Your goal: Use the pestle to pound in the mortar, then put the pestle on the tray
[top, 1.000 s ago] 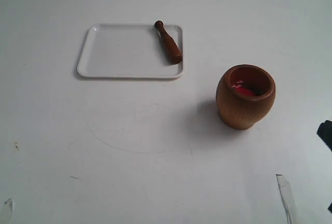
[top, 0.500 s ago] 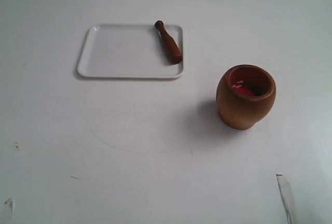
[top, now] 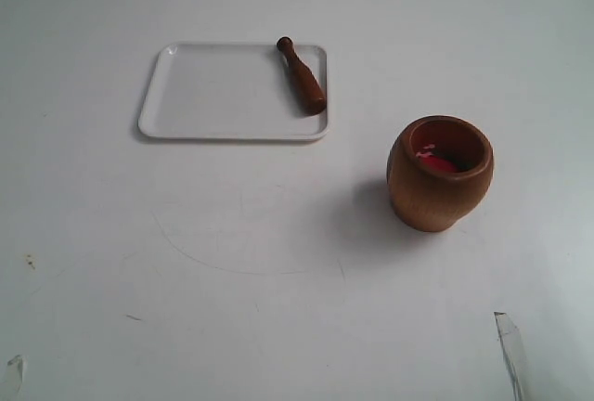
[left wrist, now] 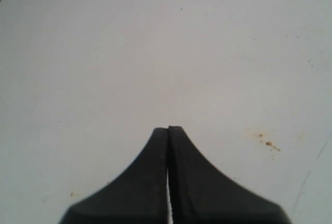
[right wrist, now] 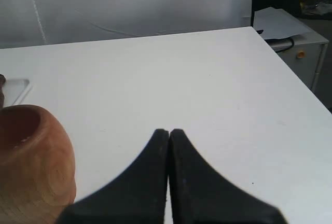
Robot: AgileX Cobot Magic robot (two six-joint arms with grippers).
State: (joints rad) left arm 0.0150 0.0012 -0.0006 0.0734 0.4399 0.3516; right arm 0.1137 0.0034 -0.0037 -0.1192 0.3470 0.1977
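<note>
The brown wooden mortar (top: 439, 174) stands upright on the white table at the right, its inside reddish; it also shows at the edge of the right wrist view as the mortar (right wrist: 31, 156). The dark pestle (top: 302, 76) lies flat along the right side of the white tray (top: 213, 95), knob end toward the back. Neither gripper appears in the exterior view. My left gripper (left wrist: 168, 128) is shut over bare table, holding nothing. My right gripper (right wrist: 168, 130) is shut and empty, beside the mortar and apart from it.
A corner of the tray (right wrist: 15, 90) shows beyond the mortar in the right wrist view. The table's far edge (right wrist: 290, 63) is close there, with a cabinet (right wrist: 303, 47) past it. Small brown specks (left wrist: 267, 141) mark the table under the left gripper.
A dark part of the right arm at the exterior view's right edge one second ago has gone out of frame. Mortar, pestle and tray have not moved.
</note>
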